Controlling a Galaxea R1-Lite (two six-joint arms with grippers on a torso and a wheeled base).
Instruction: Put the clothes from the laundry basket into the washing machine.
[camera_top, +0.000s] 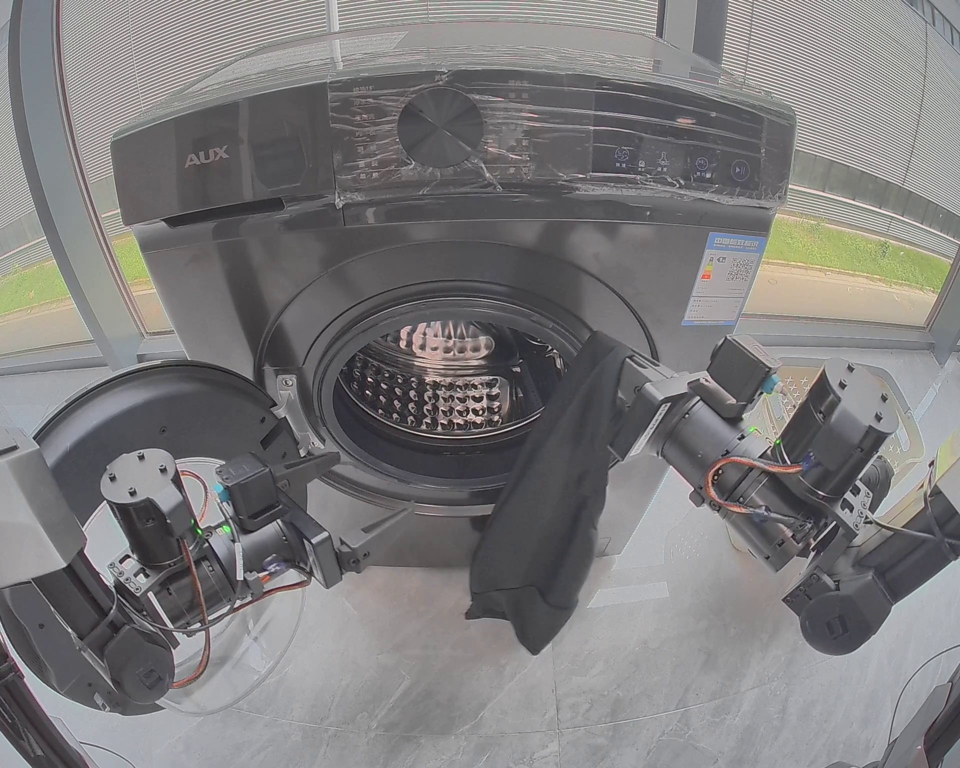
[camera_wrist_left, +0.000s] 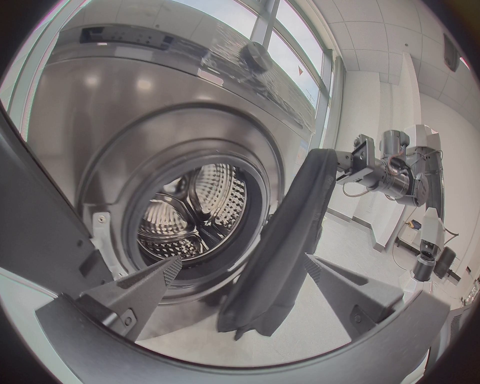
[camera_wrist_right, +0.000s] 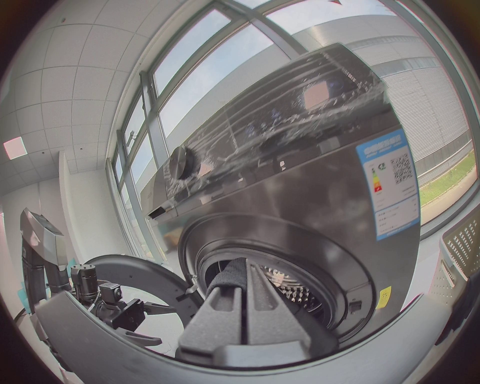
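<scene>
Garment (camera_top: 545, 500) pinched at top by right end effector (camera_wrist_right: 247, 280), hangs straight down just right of washing machine (camera_top: 450, 250) mouth; left end effector (camera_top: 372, 487) spread, empty, lower-left.

1. I have a black garment (camera_top: 545, 510) hanging limp from my right gripper (camera_wrist_right: 246, 267), whose fingers are pinched together on its top edge. It drapes down in long folds just in front of the right side of the door opening, outside the drum, with its lower end bunched.
2. The washing machine (camera_top: 450, 240) is a dark grey front-loader. Its round door (camera_top: 150, 420) is swung wide open to my left, baring the shiny perforated steel drum (camera_top: 440, 390).
3. The laundry basket (camera_wrist_right: 462, 245) is pale and perforated and stands to the right of the machine. I cannot tell what is inside it.
</scene>
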